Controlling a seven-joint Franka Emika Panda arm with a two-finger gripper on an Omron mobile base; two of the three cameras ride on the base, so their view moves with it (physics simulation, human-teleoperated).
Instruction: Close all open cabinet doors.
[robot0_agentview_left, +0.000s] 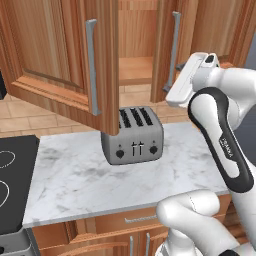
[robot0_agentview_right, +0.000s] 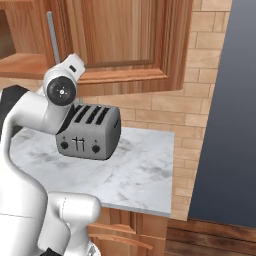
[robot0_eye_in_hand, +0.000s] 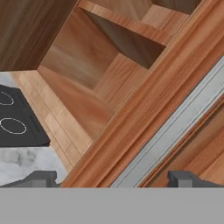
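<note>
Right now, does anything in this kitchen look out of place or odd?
Yes. Both upper cabinet doors stand open: the left door swings far out over the toaster, and the right door is ajar beside the hand. The bare shelf shows between them. The toaster sits upright on the marble counter. Nothing is spilled.

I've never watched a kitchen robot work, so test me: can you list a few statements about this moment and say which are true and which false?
1. Both upper cabinet doors stand open, the left door and the right door. True.
2. A microwave sits on the marble counter. False: it is a silver toaster.
3. The gripper is open, close to the right door's silver handle. True.
4. The cabinet shelf holds plates. False: it looks bare.
</note>
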